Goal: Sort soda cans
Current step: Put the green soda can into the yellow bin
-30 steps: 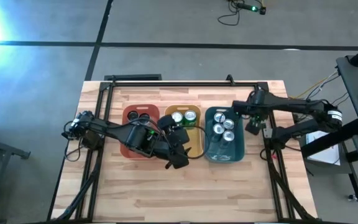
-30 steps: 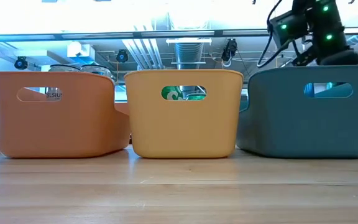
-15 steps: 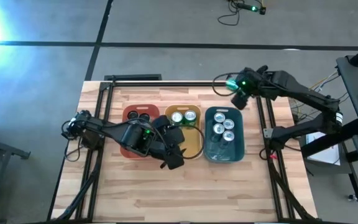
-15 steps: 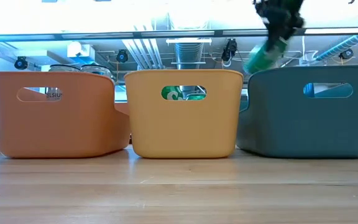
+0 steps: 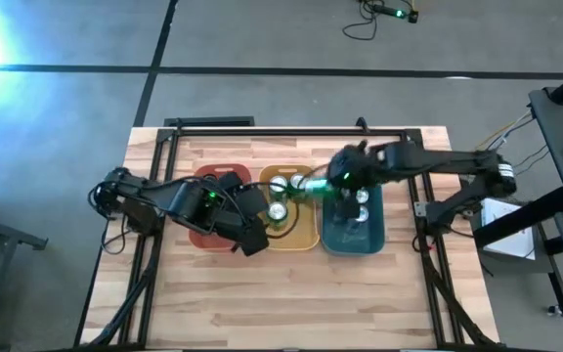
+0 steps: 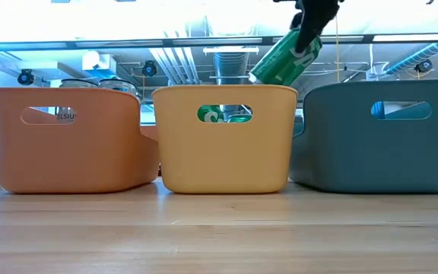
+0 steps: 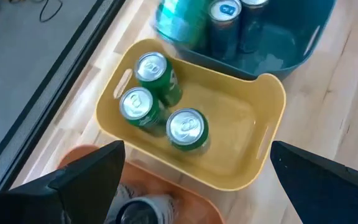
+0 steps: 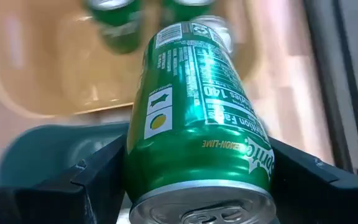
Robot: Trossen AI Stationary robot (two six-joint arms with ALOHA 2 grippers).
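My right gripper is shut on a green soda can, which hangs tilted above the rims where the yellow bin meets the teal bin. Three green cans stand in the yellow bin. Silver-blue cans stand in the teal bin, and dark cans in the red-orange bin. My left gripper is open at the near side of the red-orange and yellow bins, with nothing between its fingers. My right gripper pinches the green can's round side wall between its two fingers, near the end with the silver lid that faces the wrist. It comes slanting down from the table's right. The can is lifted clear, its free end tipped down toward the yellow bin.
The three bins stand side by side in the middle of the wooden table, with bare wood on the near side. Black frame rails run along the table's left, right and far edges.
My right gripper has risen from the right of the teal bin and swung toward the table's left, carrying the green can over the teal bin to the yellow bin's edge, tilted. My left gripper has drawn back a little toward the table's left.
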